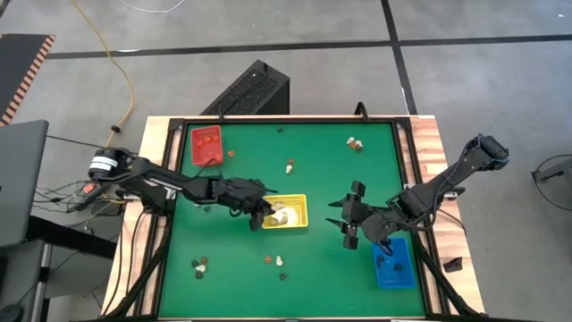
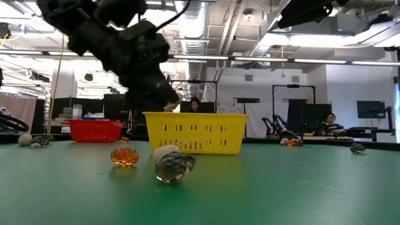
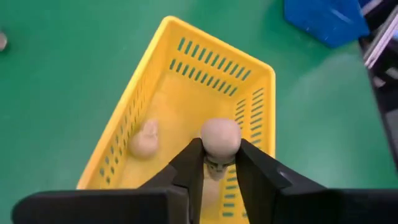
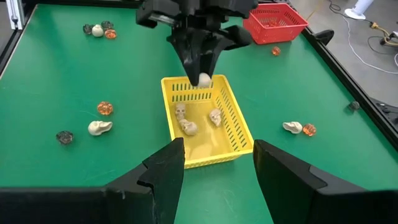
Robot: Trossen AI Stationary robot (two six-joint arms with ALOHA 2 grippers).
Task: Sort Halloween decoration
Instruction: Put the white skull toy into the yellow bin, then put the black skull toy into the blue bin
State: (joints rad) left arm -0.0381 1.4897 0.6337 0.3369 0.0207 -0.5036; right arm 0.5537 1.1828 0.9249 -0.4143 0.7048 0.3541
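Left wrist view: the left gripper (image 3: pixel 219 163) has its two dark fingers (image 3: pixel 189 168) pinched on a cream-white skull trinket (image 3: pixel 220 138), round crown poking out above the tips, jaws only narrowly apart w/ the piece between them. It hangs over the yellow tray (image 3: pixel 186 50), near one end wall. Three more cream pieces lie on the tray floor below.

Step in hand, as I judge it: dropping a cream-white piece into the yellow tray. Grip looks light, so release seems close. Next move calls for spreading the jaws enough to let the skull fall clear inside the walls, then lifting straight up so the tips don't catch the slotted rim.

Right wrist view shows the same thing from across: left gripper (image 4: pixel 202 62) above the tray's far end, three cream skulls (image 4: pixel 186 126) already inside. Right gripper (image 4: pixel 214 171) waits w/ jaws wide apart, nothing between them; in the high view it (image 1: pixel 350 219) sits near the blue tray (image 1: pixel 393 268).

Trinkets look tiny, hard, rounded, likely to roll or bounce. Loose ones left on the green table (image 1: pixel 331 170): a cream piece w/ an orange one (image 4: pixel 297 128), an orange one (image 4: pixel 105 108), a cream one (image 4: pixel 99 127) beside a black one (image 4: pixel 64 137), a small cluster (image 4: pixel 98 28) in a far corner. Red tray (image 1: pixel 206 145) sits at the back left, an orange piece (image 4: pixel 275 51) just beside it. Sorting is partway, I'd say.
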